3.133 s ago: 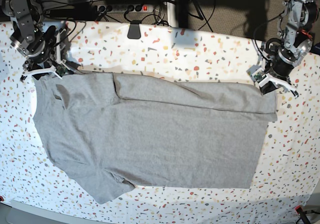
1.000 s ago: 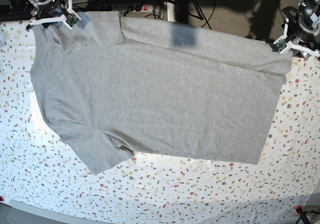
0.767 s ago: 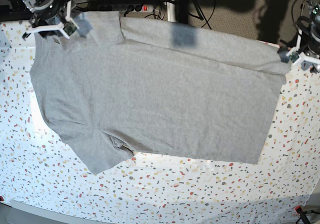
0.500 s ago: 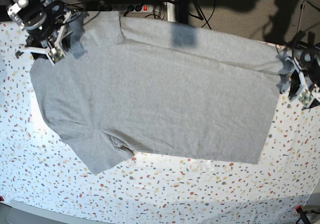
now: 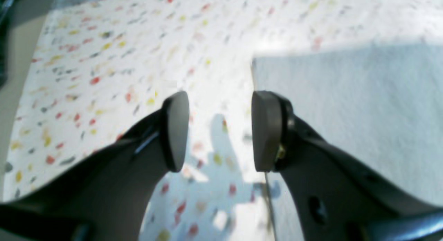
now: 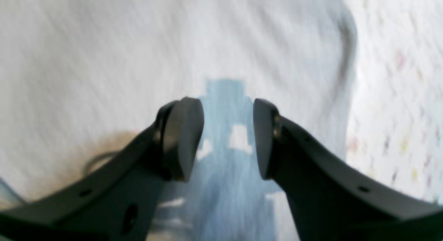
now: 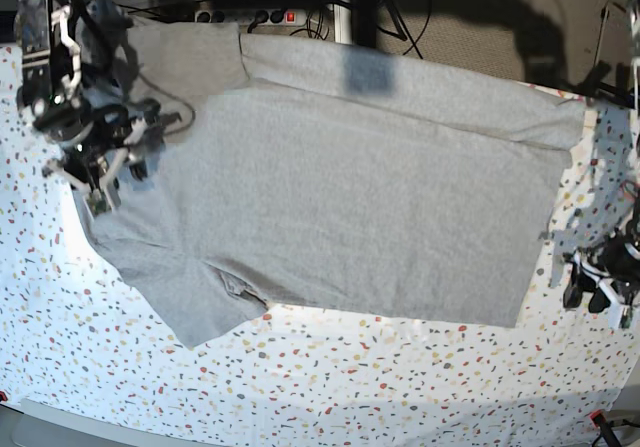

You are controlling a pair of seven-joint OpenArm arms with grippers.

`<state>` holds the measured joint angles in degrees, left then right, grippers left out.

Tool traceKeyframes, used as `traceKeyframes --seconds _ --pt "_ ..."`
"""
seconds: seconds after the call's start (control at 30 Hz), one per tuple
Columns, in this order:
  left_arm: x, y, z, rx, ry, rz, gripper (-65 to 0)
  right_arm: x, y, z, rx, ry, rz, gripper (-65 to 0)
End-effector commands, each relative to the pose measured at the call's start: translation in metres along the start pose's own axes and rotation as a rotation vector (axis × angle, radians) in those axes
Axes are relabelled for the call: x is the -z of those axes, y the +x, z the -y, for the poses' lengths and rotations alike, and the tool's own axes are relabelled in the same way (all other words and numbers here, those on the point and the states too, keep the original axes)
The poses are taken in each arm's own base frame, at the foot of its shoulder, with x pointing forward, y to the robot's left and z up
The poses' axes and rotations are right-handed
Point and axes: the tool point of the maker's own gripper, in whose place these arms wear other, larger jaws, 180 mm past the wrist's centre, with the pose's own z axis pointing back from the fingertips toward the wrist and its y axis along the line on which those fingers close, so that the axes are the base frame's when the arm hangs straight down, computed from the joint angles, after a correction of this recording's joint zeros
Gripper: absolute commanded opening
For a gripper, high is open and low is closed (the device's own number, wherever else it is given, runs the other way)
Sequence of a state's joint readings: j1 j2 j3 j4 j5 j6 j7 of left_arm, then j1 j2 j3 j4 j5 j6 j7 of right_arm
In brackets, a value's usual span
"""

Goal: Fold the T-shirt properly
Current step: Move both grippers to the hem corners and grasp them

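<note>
T-shirt [image 7: 340, 187], a large heather-grey short-sleeved cotton one, lay spread plain side up across the white speckled terrazzo-patterned table [image 7: 400, 387], its far edge hanging past the table's back edge and one sleeve pointing toward the near left corner in the base view. The right gripper [image 6: 228, 137] hovered over the cloth near the sleeve end with its dark fingers spread and nothing between them; the wrist view showed grey fabric and its own shadow beneath, with speckled table at the right side. The left gripper [image 5: 219, 130] hung just off the shirt's hem edge, over bare table, fingers likewise apart and empty. To do the next fold well, it seemed wise for each gripper to come down at the near edge of the shirt, take one layer only at matching corners, and lift both ends together so the fold line ran straight and the cloth did not drag or bunch. No lettering, brand or label could be read on the shirt's visible side, nor anywhere on the table.
</note>
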<state>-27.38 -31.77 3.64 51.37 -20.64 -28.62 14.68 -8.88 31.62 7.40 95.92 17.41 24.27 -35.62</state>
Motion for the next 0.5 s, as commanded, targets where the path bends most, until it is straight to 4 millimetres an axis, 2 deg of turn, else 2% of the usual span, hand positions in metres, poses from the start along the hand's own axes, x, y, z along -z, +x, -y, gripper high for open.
traceKeyframes --seconds 0.0,0.07,0.2,0.3,0.47 --pt "0.004 0.027 -0.012 -0.017 0.022 0.055 -36.4 0.000 0.017 0.012 0.000 -0.018 0.031 -37.2" --pt "0.020 0.028 -0.018 -0.065 0.038 0.030 -36.4 0.006 0.027 0.013 0.005 0.004 0.022 -37.2" --pt "0.045 0.015 -0.019 -0.094 0.060 -0.047 -36.4 0.015 0.048 0.018 0.016 0.024 0.027 -37.2" --pt "0.059 0.000 -0.007 -0.098 0.051 -0.105 -36.5 0.016 0.058 0.018 0.036 0.039 0.053 -37.2" --pt "0.070 -0.025 0.021 -0.099 0.006 -0.156 -36.5 0.016 0.058 0.018 0.035 0.039 0.053 -37.2"
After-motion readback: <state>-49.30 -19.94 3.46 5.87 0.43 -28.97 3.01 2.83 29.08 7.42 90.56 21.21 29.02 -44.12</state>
